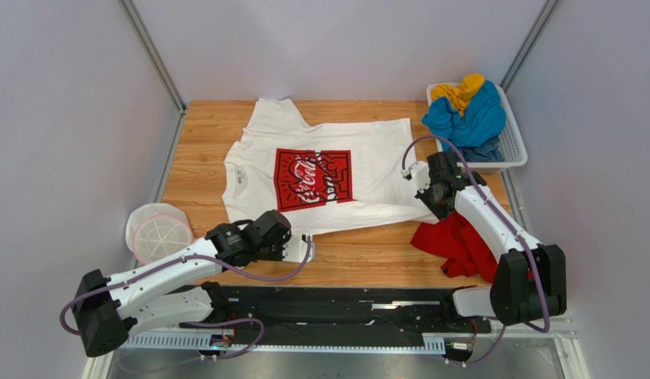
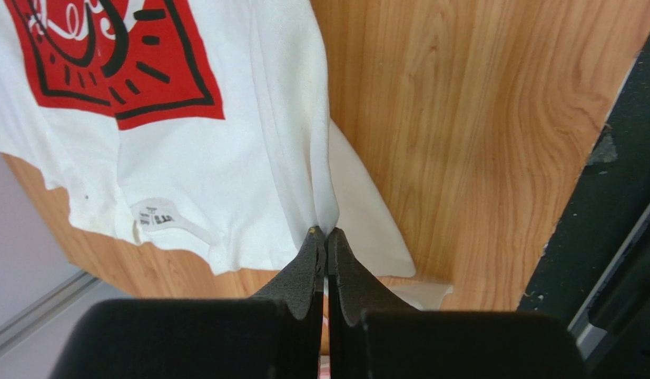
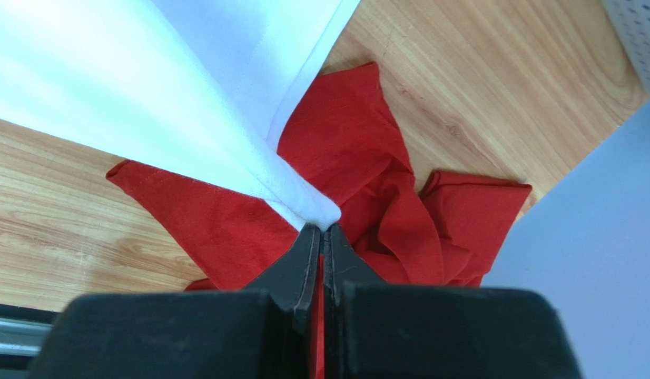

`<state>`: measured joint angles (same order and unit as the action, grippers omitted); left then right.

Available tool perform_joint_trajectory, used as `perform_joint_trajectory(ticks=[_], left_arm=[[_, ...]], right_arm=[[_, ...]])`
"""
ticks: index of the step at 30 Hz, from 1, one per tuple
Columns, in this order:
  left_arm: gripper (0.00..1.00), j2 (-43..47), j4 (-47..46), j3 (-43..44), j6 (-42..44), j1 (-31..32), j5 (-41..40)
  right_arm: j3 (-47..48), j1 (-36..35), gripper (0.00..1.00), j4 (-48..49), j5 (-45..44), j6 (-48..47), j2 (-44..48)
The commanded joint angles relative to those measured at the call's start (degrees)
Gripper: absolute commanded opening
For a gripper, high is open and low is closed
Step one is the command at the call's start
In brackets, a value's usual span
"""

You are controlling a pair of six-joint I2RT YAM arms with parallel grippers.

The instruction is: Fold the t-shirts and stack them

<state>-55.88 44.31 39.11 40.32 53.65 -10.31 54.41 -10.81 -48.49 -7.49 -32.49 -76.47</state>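
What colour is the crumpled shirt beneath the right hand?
Plain red; the shirt shows best in the right wrist view.

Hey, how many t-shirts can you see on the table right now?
4. A white printed shirt spread mid-table, a red shirt crumpled at the near right, and a blue shirt and a yellow shirt piled in the basket, which may hide more.

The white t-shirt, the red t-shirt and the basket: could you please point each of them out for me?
white t-shirt [image 1: 379,162]: top external view, plain cloth right of the print.
red t-shirt [image 3: 352,134]: right wrist view, flat upper part.
basket [image 1: 512,144]: top external view, right lattice side.
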Motion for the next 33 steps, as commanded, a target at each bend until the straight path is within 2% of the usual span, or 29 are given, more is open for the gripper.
perform_joint_trajectory(ticks=[1,7,16,22,33], left_arm=[[0.00,0.24,-3.17,0.61,4.93,0.23,-5.51],[0.00,-1.16,-7.48,2.36,10.21,-2.23,-7.36],[0.00,-5.55,-12.49,7.46,18.65,-12.42,-4.46],[0.00,-11.96,-15.83,11.32,24.01,-18.39,-2.62],[0.00,-26.72,-17.68,20.82,28.85,-26.75,-0.77]], right_arm=[[4.11,-0.09,0.00,-1.08,-2.09,-0.73,0.62],[6.58,-0.09,0.00,-1.61,-1.83,-0.73,-1.31],[14.57,-0.09,0.00,-3.36,-1.65,-1.61,-6.06],[23.87,-0.61,0.00,-3.89,-1.92,-2.66,-13.61],[42.43,-1.23,0.00,-5.48,-3.32,-4.25,-31.54]])
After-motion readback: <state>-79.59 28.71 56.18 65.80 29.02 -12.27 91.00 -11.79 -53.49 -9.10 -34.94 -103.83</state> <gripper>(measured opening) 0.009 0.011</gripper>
